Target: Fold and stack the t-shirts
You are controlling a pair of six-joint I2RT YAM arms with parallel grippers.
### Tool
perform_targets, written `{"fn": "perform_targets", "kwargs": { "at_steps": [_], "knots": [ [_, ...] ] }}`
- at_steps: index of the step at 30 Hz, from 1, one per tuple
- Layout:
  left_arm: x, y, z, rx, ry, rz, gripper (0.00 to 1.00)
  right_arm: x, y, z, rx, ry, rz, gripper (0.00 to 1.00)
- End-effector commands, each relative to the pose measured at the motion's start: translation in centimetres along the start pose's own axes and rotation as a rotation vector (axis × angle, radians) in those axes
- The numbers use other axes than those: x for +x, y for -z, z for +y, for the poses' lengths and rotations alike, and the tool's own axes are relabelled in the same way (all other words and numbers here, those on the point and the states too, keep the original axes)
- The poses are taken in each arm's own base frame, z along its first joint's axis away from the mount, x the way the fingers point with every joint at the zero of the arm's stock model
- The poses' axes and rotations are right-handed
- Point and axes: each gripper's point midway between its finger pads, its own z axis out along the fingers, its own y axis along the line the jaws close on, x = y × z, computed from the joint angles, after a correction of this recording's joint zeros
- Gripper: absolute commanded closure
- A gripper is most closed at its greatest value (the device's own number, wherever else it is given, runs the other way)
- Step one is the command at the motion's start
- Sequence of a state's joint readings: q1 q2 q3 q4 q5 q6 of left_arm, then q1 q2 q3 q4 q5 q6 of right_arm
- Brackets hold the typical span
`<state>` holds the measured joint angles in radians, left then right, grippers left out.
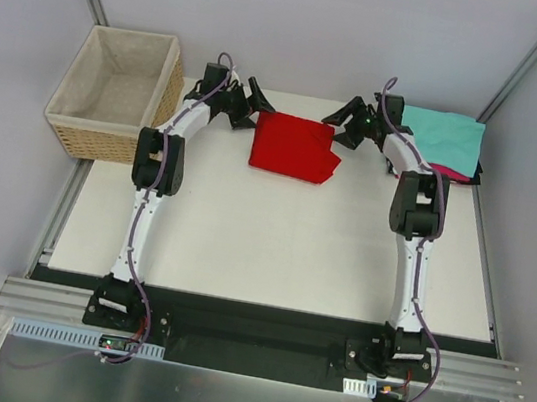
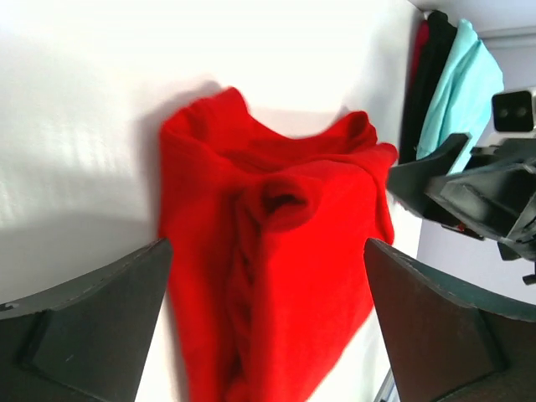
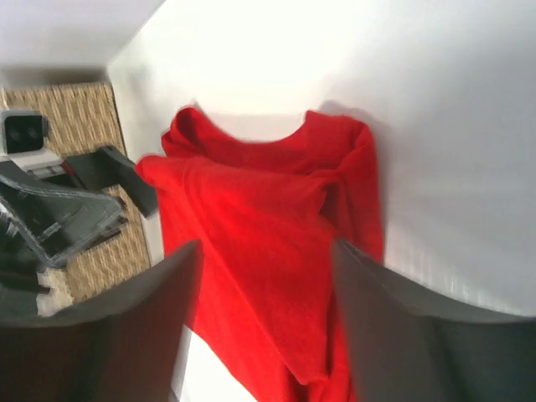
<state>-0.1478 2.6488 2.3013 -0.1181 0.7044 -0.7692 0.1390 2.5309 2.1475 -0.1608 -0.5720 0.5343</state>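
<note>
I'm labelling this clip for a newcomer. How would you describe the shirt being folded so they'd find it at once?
On the white table, look to the far edge, between the wicker basket at left and the teal-topped stack at right. The red t-shirt lies there alone, flanked by the left gripper and right gripper. It is the only bright red, unstacked shirt.

Robotics lab: aluminium frame rail (image 1: 485,376), bare grey walls (image 1: 9,41).

- Bare white tabletop (image 1: 271,252) — open from four to eight o'clock of the folded red cloth t-shirt (image 1: 295,146).
- A woven wicker basket (image 1: 85,141) blocks nine, a teal-topped folded t-shirt stack (image 1: 445,136) three.
- The left gripper (image 1: 254,98) sits at eleven, right gripper (image 1: 344,119) at one.
</note>
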Motion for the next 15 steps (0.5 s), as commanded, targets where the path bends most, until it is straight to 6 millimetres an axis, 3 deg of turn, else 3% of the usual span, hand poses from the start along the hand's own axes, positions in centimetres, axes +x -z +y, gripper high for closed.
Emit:
{"fn": "perform_targets", "kwargs": {
  "at_steps": [1,2,3,4,5,7,8,12,13,15],
  "knots": [
    [-1.8,1.0,-2.0,0.052,-0.036,-0.027,0.01,-2.1,0.9,2.5,-0.049,0.038,-0.065,0.12],
    [-1.8,1.2,-2.4,0.056,-0.039,-0.025,0.01,-2.8,2.1,3.9,-0.05,0.065,-0.101,0.09],
    [-1.7,1.5,-2.8,0.058,-0.044,-0.027,0.01,-2.1,2.3,3.5,-0.033,0.097,-0.105,0.04],
    [-1.7,2.3,-4.0,0.062,-0.054,-0.033,0.01,-1.7,3.0,4.6,-0.035,0.134,-0.119,0.02],
    [-1.8,2.9,-4.6,0.061,-0.067,-0.041,0.01,-2.3,5.2,7.5,-0.051,0.188,-0.173,0.01],
    [-1.4,4.6,-7.1,0.069,-0.095,-0.052,0.01,-0.8,6.5,9.4,-0.056,0.261,-0.174,0.01],
    [-1.1,5.2,-7.9,0.07,-0.104,-0.056,0.01,-0.8,8.5,12.1,-0.09,0.296,-0.2,0.01],
    [1.1,8.0,-11.6,0.067,-0.154,-0.07,0.01,2.0,11.0,15.4,-0.143,0.333,-0.168,0.01],
    [2.2,8.9,-13.1,0.078,-0.181,-0.066,0.01,3.7,10.9,15.2,-0.138,0.344,-0.137,0.01],
    [3.7,9.4,-13.6,0.072,-0.193,-0.051,0.01,4.6,12.5,16.2,-0.141,0.379,-0.157,0.01]
  ]
}}
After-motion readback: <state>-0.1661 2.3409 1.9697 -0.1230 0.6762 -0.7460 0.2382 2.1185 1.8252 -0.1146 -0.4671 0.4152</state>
